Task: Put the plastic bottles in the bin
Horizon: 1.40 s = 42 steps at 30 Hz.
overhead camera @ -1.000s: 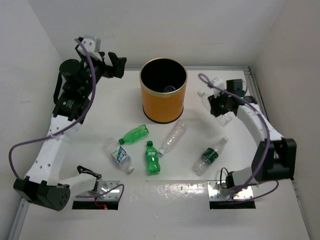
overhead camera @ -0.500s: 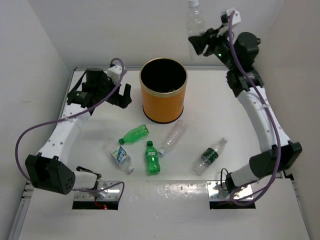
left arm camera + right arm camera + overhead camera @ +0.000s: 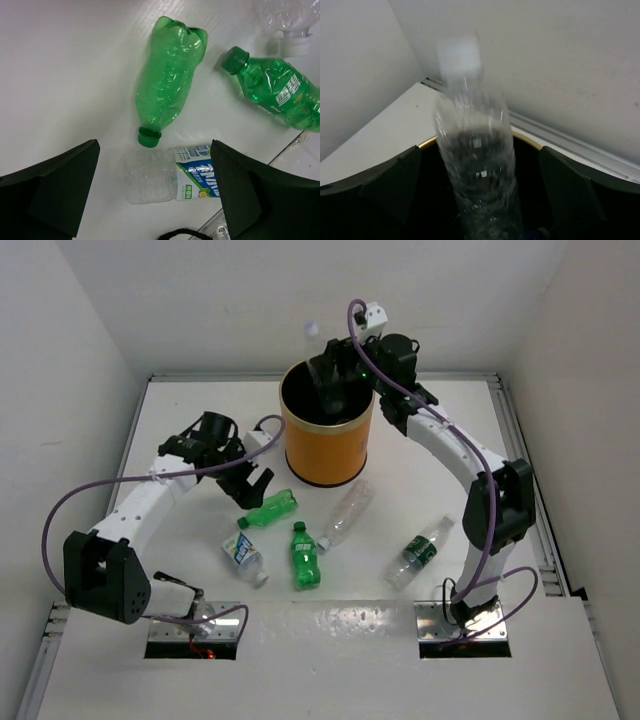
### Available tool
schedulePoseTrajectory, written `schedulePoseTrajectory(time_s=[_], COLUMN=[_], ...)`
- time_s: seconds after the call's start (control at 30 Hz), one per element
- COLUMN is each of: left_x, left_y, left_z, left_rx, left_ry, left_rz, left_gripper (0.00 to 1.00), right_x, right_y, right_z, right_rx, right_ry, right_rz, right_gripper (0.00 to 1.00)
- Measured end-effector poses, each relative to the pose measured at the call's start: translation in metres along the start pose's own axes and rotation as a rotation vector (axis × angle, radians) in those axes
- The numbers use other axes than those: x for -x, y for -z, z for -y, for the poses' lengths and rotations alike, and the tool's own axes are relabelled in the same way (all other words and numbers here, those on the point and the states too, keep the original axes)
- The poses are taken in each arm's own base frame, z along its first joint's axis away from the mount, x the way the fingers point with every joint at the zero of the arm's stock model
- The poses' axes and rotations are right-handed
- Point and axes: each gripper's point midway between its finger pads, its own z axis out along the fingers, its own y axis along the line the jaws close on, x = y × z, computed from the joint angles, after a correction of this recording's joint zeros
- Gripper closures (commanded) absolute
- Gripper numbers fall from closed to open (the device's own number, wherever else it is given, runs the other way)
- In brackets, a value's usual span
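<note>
Top external view: your desk (image 3: 560, 660) is white, and the bin (image 3: 325, 455) stands on it near the middle of the far edge. It is orange with a black inside.

Your right arm reaches in from the right side, with its right claw (image 3: 335, 380) over the bin's mouth. In the right wrist view that claw (image 3: 480, 150) is spread. A clear bottle (image 3: 480, 190) stands upright between the fingers (image 3: 375, 190), blurred, with a gap on each side, and its lower end is inside the rim. From above, its white cap (image 3: 311, 332) pokes up behind the bin.

Your left claw (image 3: 252, 483) hangs over the desk left of the bin, spread wide and holding nothing. In the left wrist view this claw (image 3: 155, 195) is above a plain green bottle (image 3: 170, 85) lying on its side. That bottle's cap is just beside a blue-label bottle (image 3: 172, 175).

Five bottles lie between the bin and the near edge:
- the plain green bottle (image 3: 268, 510)
- the blue-label bottle (image 3: 240, 552), nearer the left
- a labelled green bottle (image 3: 303, 556)
- a crinkled bottle (image 3: 346, 512), just in front of the bin
- a green-label bottle (image 3: 420, 550), toward the right
</note>
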Motion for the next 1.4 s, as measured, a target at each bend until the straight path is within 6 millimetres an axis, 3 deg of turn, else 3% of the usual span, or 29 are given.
schedulePoseTrajectory(time_s=[0.2,0.3,0.47,0.6,0.63,0.67,0.8,0.87,0.97,1.03,1.1,1.17,1.27,1.33,1.4], left_x=[-0.017,-0.024,-0.024,-0.036,-0.038,-0.04,-0.032,-0.02,0.019,0.067,0.128,0.189,0.241,0.262,0.281], left_y=[-0.027,-0.048,-0.09,-0.119,-0.125,-0.128,-0.126,-0.117,-0.081,-0.036,0.028,0.111,0.201,0.239,0.256], left_z=[0.019,0.024,0.012,0.007,0.007,0.008,0.011,0.016,0.031,0.043,0.058,0.078,0.101,0.108,0.105], left_rx=[-0.017,-0.009,0.042,0.068,0.073,0.077,0.079,0.053,-0.011,-0.044,-0.04,-0.005,0.027,0.041,0.051], left_ry=[-0.119,-0.176,-0.232,-0.255,-0.264,-0.273,-0.295,-0.295,-0.292,-0.31,-0.367,-0.446,-0.505,-0.504,-0.473], left_rz=[-0.063,-0.104,-0.16,-0.232,-0.251,-0.263,-0.259,-0.227,-0.104,0.06,0.285,0.551,0.817,0.943,1.04], left_gripper=[0.0,0.0,0.06,0.2,0.25,0.42,0.83,0.88,0.89,0.94,1.0,1.0,1.0,1.0,1.0], right_x=[-0.013,0.0,0.053,0.071,0.067,0.06,0.006,-0.031,-0.085,-0.11,-0.127,-0.141,-0.156,-0.166,-0.175], right_y=[0.01,0.025,0.081,0.139,0.154,0.168,0.217,0.246,0.298,0.33,0.359,0.382,0.402,0.41,0.415], right_z=[0.006,0.008,0.016,0.026,0.029,0.032,0.04,0.042,0.042,0.04,0.04,0.038,0.036,0.034,0.031], right_rx=[-0.018,-0.023,-0.044,-0.07,-0.075,-0.08,-0.06,-0.013,0.101,0.185,0.264,0.36,0.477,0.549,0.616], right_ry=[0.021,0.019,0.032,0.066,0.08,0.096,0.205,0.282,0.402,0.476,0.548,0.626,0.726,0.769,0.806], right_rz=[-0.036,-0.036,0.027,0.035,0.016,-0.019,-0.244,-0.394,-0.617,-0.735,-0.827,-0.897,-0.946,-0.961,-0.965], right_gripper=[0.0,0.0,0.0,0.0,0.0,0.0,0.03,0.03,0.04,0.06,0.06,0.04,0.03,0.0,0.0])
